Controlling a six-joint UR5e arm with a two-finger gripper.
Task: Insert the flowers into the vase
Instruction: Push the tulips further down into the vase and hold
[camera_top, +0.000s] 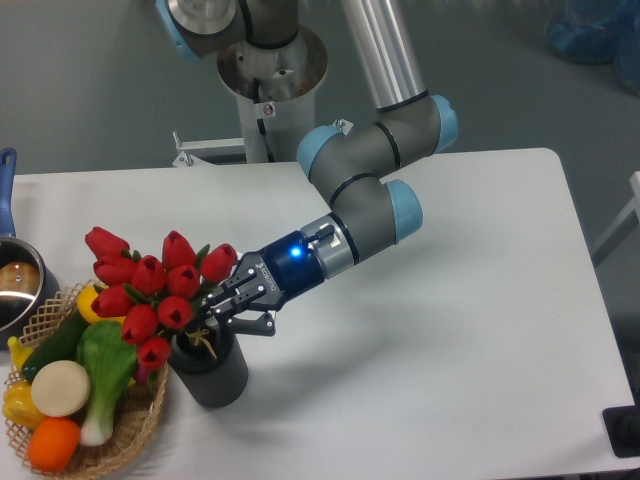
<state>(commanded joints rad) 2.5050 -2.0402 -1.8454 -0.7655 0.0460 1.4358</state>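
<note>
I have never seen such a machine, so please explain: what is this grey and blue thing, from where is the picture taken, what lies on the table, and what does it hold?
It is a robot arm, grey with blue joints, mounted behind a white table. One fixed camera looks down on it from the front. At the arm's end is a gripper with two fingers, closed on the stems of the flowers, a bunch of red tulips. The stem ends are at the mouth of the vase, a dark cylinder standing on the table. At the left sits a wicker basket with toy fruit and vegetables, and a steel pot with a blue handle at the edge.
</note>
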